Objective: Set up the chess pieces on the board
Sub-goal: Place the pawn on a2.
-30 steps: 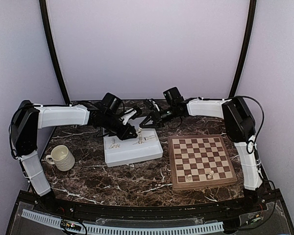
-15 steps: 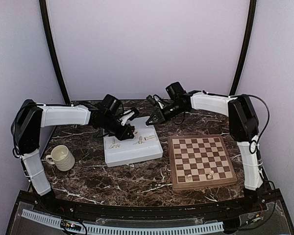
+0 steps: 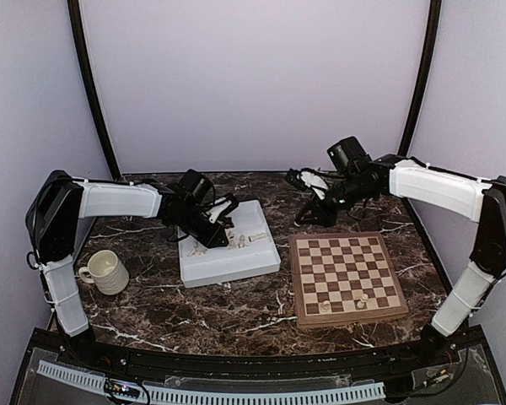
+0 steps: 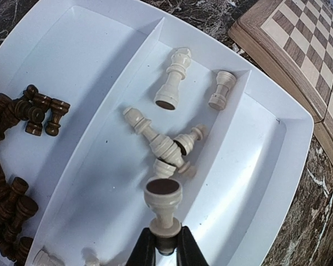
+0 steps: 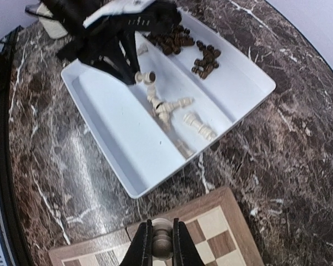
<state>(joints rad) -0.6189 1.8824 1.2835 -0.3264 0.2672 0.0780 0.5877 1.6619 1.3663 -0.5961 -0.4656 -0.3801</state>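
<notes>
The board [image 3: 346, 274] lies at the right, with two cream pieces [image 3: 363, 298] near its front edge. My left gripper [image 3: 212, 226] is over the white tray [image 3: 228, 257]. In the left wrist view it [image 4: 165, 244] is shut on the head of a cream piece [image 4: 163, 205], held base outward above the tray's middle compartment. Several loose cream pieces [image 4: 161, 144] lie there, and dark pieces [image 4: 22, 111] fill the left compartment. My right gripper [image 3: 308, 215] is at the board's far left corner. In the right wrist view it [image 5: 161, 244] is shut on a cream piece [image 5: 161, 235] above the board's corner [image 5: 211, 233].
A cream ribbed mug [image 3: 106, 272] stands at the left on the dark marble table [image 3: 236, 312]. The tray [image 5: 116, 127] sits just left of the board [image 4: 299, 50], with a narrow strip of table between them. Purple walls close the back and sides.
My right gripper has swung right, from over the tray to the board's far left corner, carrying the cream piece. My left gripper has shifted only slightly over the tray.
</notes>
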